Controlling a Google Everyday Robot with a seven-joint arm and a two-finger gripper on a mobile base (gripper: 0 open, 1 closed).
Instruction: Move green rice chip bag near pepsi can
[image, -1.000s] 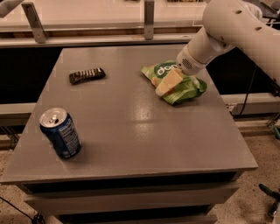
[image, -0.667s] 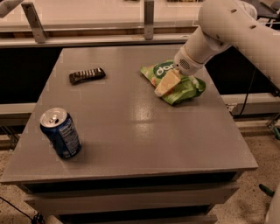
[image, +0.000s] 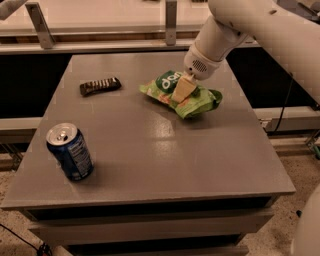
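The green rice chip bag (image: 192, 101) is a crinkly light-green pouch at the back middle of the grey table (image: 165, 150). My gripper (image: 183, 90) comes down from the white arm at the upper right and is shut on the bag's middle. One cream finger (image: 183, 88) shows on top of the bag. I cannot tell whether the bag rests on the table or hangs just above it. The pepsi can (image: 70, 151), blue with a silver top, stands upright near the table's front left corner, far from the bag.
A small dark ridged bar (image: 100, 86) lies at the back left of the table. A counter with metal posts (image: 171, 20) runs behind the table. The table's front edge (image: 150, 197) drops to the floor.
My gripper and the green bag have moved together to the left, toward the table's middle. The can and the dark bar have not moved.
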